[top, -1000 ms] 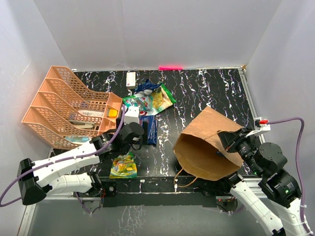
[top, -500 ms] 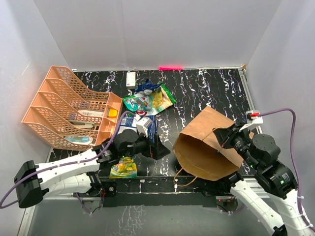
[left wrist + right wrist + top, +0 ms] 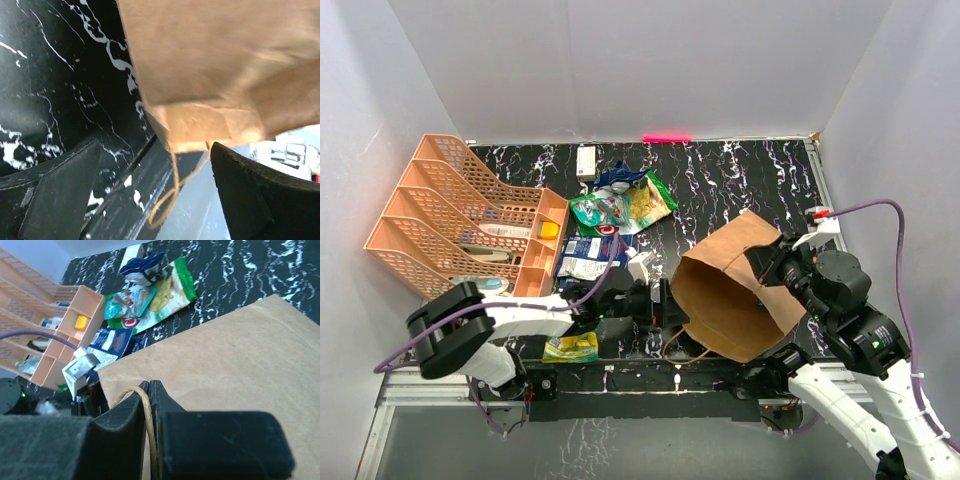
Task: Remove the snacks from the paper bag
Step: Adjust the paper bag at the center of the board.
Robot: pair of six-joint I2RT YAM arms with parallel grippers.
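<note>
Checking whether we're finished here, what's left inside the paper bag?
From above, the paper bag shows a bit of a dark blue packet through its open mouth, by the top wall's edge. The deeper part is hidden under the bag's own top wall, so something could lie there unseen.

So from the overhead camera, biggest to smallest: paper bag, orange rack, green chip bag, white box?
1. orange rack
2. paper bag, close behind the rack, so the top two are unsure
3. green chip bag
4. white box
</note>
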